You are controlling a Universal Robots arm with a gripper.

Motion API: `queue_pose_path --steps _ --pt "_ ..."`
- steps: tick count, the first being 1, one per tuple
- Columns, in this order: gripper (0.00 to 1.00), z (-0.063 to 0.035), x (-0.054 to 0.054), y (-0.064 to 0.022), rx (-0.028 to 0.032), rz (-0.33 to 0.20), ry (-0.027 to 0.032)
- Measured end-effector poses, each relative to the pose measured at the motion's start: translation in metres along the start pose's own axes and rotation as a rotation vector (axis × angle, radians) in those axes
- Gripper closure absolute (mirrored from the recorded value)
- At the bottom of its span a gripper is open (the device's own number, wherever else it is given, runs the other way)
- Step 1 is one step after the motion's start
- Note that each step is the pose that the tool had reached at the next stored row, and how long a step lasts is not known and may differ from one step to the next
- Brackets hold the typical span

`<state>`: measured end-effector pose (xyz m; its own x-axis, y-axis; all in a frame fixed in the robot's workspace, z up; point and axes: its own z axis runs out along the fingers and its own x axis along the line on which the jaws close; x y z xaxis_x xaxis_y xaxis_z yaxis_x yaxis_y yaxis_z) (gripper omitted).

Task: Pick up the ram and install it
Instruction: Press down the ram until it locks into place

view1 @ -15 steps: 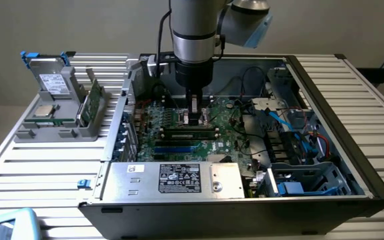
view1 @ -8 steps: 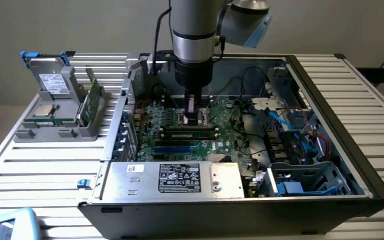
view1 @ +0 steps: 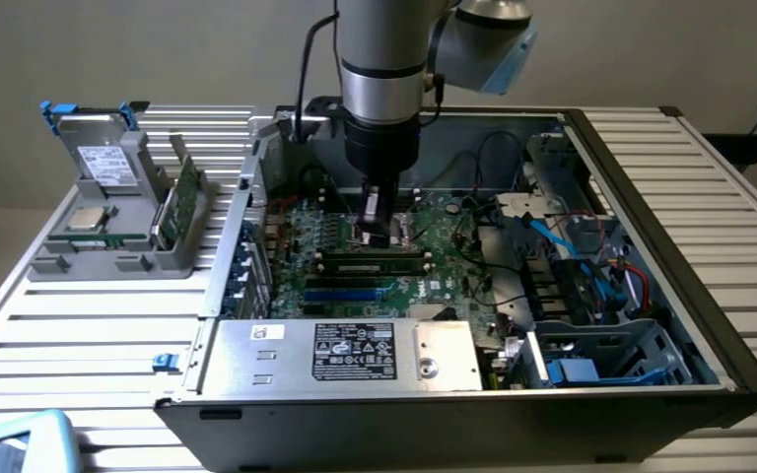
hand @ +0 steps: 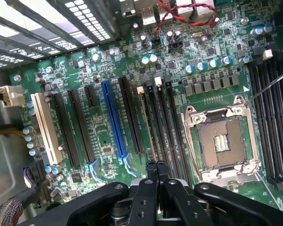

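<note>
Now green ram (view1: 376, 261) seated flat in black slot (hand: 151, 123).

One open computer case (view1: 733, 345), one motherboard (hand: 108, 141), one blue slot (hand: 114, 120), one white slot (hand: 46, 127), one empty processor socket (hand: 221, 141), one grey holder (view1: 103, 261).

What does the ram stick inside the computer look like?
The ram is a long, thin green board with a row of dark chips along its side. It stands on its edge in a black slot on the green motherboard. The shut pincer sits right over its middle, at its top edge; whether they touch is hard to tell.
</note>
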<state>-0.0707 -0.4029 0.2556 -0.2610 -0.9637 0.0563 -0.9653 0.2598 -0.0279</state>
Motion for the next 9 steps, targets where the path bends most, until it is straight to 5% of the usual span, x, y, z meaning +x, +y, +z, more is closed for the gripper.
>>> queue_pose_path --steps 9 --pt "0.89 0.0001 0.0000 0.0000 -0.0069 0.122 0.0035"
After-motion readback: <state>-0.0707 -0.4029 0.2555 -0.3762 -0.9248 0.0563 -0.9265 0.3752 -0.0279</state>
